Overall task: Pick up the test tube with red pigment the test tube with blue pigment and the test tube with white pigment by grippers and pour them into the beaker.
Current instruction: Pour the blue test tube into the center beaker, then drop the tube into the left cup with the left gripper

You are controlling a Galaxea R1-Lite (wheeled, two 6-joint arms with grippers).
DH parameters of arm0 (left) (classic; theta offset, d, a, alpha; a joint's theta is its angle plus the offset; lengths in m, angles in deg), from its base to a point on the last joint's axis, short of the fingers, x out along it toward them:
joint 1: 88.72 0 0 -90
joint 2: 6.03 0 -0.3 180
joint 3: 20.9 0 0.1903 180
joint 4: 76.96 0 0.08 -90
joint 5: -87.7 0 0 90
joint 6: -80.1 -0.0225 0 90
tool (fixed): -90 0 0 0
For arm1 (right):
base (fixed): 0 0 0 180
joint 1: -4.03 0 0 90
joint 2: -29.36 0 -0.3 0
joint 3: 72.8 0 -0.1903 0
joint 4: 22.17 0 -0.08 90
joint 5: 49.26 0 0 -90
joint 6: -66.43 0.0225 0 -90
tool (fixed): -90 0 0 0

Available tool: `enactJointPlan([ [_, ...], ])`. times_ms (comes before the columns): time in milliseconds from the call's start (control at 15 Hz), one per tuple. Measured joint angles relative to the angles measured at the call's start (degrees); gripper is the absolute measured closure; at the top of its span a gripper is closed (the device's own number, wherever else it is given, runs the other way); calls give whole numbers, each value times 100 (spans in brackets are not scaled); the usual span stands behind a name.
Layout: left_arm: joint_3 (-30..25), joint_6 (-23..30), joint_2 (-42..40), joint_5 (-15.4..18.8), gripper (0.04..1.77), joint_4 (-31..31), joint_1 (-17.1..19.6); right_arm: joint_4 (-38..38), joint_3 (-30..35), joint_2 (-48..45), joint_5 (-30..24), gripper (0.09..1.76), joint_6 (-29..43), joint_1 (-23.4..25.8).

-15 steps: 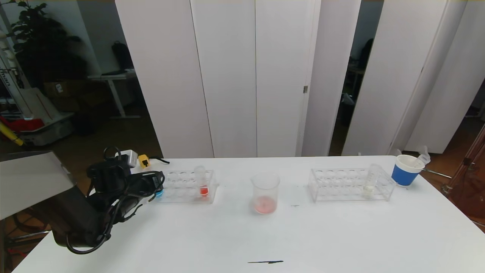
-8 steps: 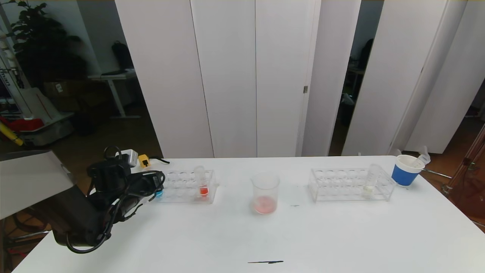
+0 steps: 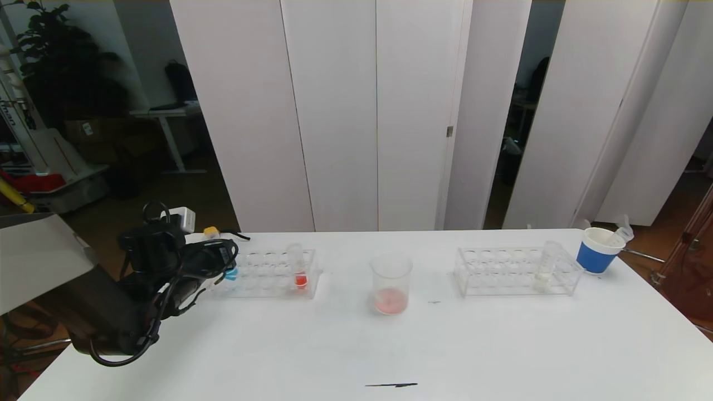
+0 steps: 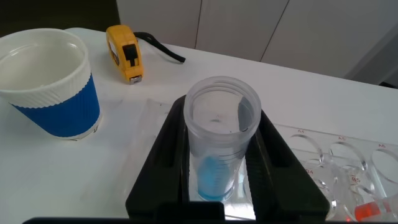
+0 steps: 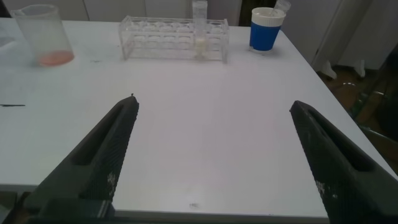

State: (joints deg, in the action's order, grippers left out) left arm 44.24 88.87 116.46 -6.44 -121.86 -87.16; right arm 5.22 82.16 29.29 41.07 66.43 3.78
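My left gripper point(image 3: 223, 263) is shut on the test tube with blue pigment point(image 3: 230, 273) at the left end of the left clear rack point(image 3: 267, 274). In the left wrist view the fingers point(image 4: 163, 149) clamp the tube point(image 4: 219, 143), with sky-blue liquid at its bottom. A tube with orange-red liquid point(image 3: 299, 268) stands in the same rack. The beaker point(image 3: 391, 282) stands mid-table with pink-red liquid in it. The test tube with white pigment point(image 3: 543, 267) stands in the right rack point(image 3: 501, 273). My right gripper point(image 5: 211, 102) is open and empty, low over the table's front.
A blue paper cup point(image 3: 597, 250) stands at the far right. Another blue cup point(image 4: 50, 87) and a yellow tape measure point(image 4: 124, 45) lie near the left rack. A thin black mark point(image 3: 390, 384) is on the table's front.
My left gripper has risen slightly and shifted left with the blue tube in it. Nothing else moved.
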Motion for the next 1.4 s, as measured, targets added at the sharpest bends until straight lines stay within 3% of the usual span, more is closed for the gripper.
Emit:
enactJointPlan([
  [467, 98, -288, -485, 89, 121, 369, -104, -1, 0, 0, 0, 10, 0, -5],
  [867, 513, -419, -1221, 229, 121, 1246, -285, 0, 0, 0, 2, 10, 0, 0],
  [1000, 701, -428, -1473, 466, 121, 1579, -335, 0, 0, 0, 0, 10, 0, 0],
  [1400, 1079, -568, -2026, 1642, 121, 2194, -745, -1, 0, 0, 0, 10, 2, -5],
])
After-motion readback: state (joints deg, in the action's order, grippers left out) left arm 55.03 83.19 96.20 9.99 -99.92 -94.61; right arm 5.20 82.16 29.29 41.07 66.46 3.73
